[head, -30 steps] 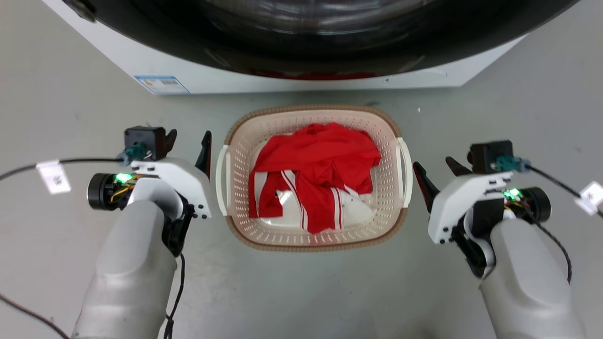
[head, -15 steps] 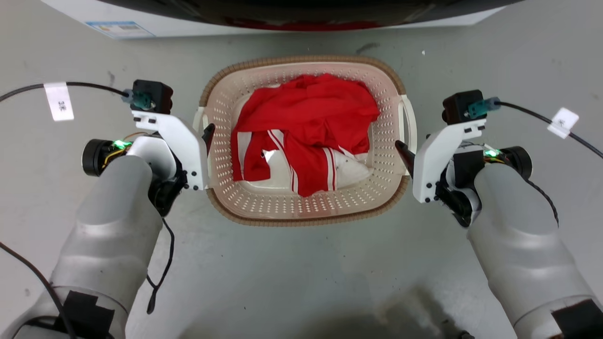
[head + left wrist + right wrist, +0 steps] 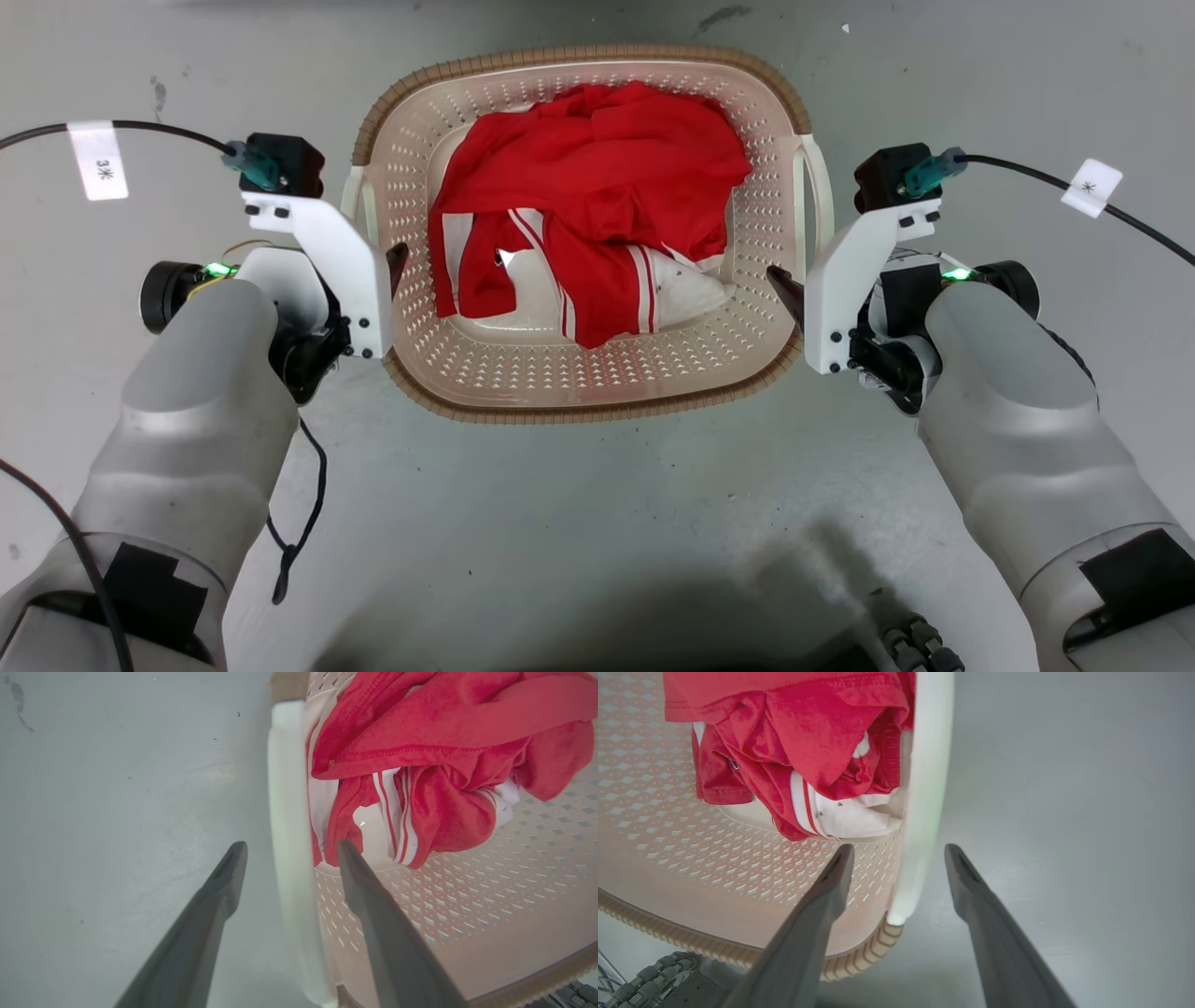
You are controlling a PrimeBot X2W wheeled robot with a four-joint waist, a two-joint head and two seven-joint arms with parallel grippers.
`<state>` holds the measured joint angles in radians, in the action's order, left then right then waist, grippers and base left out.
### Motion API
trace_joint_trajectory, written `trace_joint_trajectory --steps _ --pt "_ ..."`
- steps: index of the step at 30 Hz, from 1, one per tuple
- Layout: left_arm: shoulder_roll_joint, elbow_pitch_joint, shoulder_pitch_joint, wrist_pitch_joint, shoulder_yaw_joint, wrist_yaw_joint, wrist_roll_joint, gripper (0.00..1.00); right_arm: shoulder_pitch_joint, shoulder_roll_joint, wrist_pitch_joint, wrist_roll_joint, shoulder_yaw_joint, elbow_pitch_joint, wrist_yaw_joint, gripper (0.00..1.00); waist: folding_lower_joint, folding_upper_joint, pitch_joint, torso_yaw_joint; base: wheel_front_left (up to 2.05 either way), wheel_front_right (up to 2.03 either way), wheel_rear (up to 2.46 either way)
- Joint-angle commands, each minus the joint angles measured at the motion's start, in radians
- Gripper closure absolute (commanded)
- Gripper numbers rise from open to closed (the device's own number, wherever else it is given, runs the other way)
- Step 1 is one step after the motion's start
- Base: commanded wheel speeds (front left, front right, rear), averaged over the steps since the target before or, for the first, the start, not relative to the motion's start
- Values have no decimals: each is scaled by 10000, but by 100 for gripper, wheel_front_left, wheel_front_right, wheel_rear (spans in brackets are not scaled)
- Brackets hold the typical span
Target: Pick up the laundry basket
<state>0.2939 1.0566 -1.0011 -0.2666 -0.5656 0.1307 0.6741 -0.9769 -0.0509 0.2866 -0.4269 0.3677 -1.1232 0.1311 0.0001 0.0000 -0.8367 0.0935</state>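
floor (image 3: 579,523): smooth matte grey with a few dark scuffs; the biggest surface in my head view.
laundry basket (image 3: 560,373): the task item, on the floor squarely between my two arms. It is a rounded rectangle in cream plastic. The walls are punched with rows of small diamond holes, and a brown ribbed, woven-look rim runs round the top.
contents: one crumpled red garment (image 3: 607,177) with white panels and thin white stripes. Soft knit, stitched hems. It lies on the basket bottom, bunched toward the far wall.
left forearm (image 3: 196,411): pale grey smooth shell, just left of the basket.
right forearm (image 3: 1018,411): same shell, just right of the basket.
left handle (image 3: 287,788): a long, rounded white bar, smooth, on the basket's left side.
right handle (image 3: 924,765): matching white bar on the right side.
left gripper (image 3: 292,845): two long dark tapered fingers, spread, straddling the left handle. One tip is over the floor, the other inside the basket by the wall. I see a gap on each side of the bar at the tips, so nothing is clamped.
right gripper (image 3: 899,847): mirrors the left. Its fingers are spread astride the right handle, one tip inside the basket and one over the floor, again with gaps at the tips.
cable tags: small white paper flags on the black cables, left tag (image 3: 98,161) and right tag (image 3: 1088,187).
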Motion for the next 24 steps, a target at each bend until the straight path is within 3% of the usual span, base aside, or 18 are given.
trace_joint_trajectory --steps 1,13,14,15,16,17,24 --pt "-29 84 -181 64 -186 -6 81 0 -249 17 -27 -165 232 -152 -7 0 -1 0 -82 -16 0 0 0" --pt "-267 607 -572 124 -797 -6 714 0 -793 16 -164 -1081 1118 -734 -7 0 -1 0 -375 -88 0 0 0" --pt "-279 631 -609 116 -852 -6 773 8 -822 17 -195 -1139 1176 -812 -7 0 -1 0 -390 -97 0 0 0" --pt "-314 643 -632 69 -909 -6 848 73 -842 17 -208 -1183 1225 -870 -7 44 -1 0 -402 -104 0 0 0" --pt "-358 639 -638 15 -952 -6 948 100 -832 17 -181 -1270 1276 -904 -7 66 -1 0 -409 -119 0 0 0" --pt "-354 627 -655 -17 -985 -6 1027 100 -845 17 -194 -1334 1330 -923 -7 100 -1 0 -416 -127 0 0 0" --pt "-352 617 -600 -181 -1383 5 1498 100 -833 45 -287 -1767 1768 -1035 9 100 -1 0 -306 -149 0 0 0"
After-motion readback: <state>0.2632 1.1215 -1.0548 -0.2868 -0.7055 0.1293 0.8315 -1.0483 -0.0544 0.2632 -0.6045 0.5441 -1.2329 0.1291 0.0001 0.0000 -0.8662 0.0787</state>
